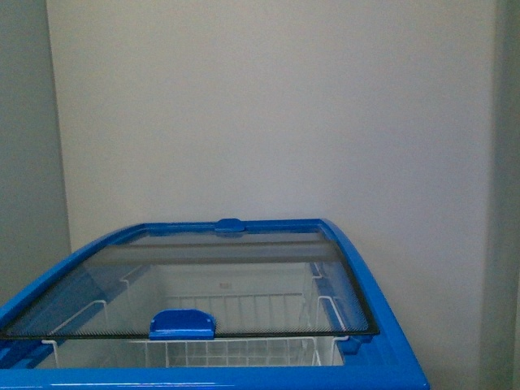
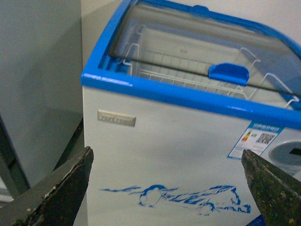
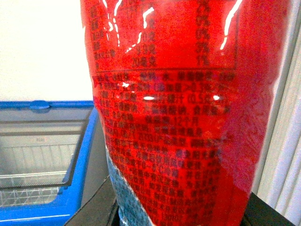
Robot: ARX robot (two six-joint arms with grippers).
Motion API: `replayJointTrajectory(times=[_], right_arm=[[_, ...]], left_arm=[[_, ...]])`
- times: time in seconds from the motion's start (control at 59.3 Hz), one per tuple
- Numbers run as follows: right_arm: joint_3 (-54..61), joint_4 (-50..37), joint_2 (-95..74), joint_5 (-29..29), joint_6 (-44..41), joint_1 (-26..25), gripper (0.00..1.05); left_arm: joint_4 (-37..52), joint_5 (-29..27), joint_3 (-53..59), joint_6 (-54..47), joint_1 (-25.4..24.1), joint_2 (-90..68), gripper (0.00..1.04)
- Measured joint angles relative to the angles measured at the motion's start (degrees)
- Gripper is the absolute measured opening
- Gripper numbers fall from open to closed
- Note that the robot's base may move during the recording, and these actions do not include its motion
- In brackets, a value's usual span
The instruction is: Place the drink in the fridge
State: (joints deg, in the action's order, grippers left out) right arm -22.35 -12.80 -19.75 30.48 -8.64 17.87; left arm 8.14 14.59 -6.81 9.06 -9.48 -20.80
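One glossy red-labelled drink (image 3: 188, 117); fridge (image 1: 203, 379): curved glass lid (image 1: 227, 276), wire baskets (image 1: 244, 354).

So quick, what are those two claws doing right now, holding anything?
Left gripper: open, holding nothing.
Right gripper: shut on the drink, a red-labelled bottle.

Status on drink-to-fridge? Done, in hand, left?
Done: the drink looks grasped, red label filling the right wrist view in the right gripper. In hand: approach; the left gripper hangs open facing the fridge front. Left: the glass lid leaves only a narrow gap at the near edge, so probably slide it back, then lower the drink into a wire basket.
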Motion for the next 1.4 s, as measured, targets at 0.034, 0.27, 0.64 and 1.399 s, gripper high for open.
replayJointTrajectory(times=[0.034, 0.27, 0.64, 1.399], right_arm=[[0.0, 0.0, -0.02, 0.02, 0.0, 0.0, 0.37], [0.0, 0.0, -0.02, 0.04, 0.0, 0.0, 0.37], [0.0, 0.0, -0.02, 0.07, 0.0, 0.0, 0.37], [0.0, 0.0, -0.02, 0.09, 0.0, 0.0, 0.37]], left_arm=[[3.61, 1.88, -1.77, -0.46, -1.14, -4.87, 0.97], [24.39, 11.52, -17.57, -13.51, -3.17, -38.21, 0.97], [4.98, 33.0, -42.66, -57.61, 1.77, -65.72, 0.97], [-13.81, 33.24, -76.02, -81.77, 9.31, -91.49, 0.97]])
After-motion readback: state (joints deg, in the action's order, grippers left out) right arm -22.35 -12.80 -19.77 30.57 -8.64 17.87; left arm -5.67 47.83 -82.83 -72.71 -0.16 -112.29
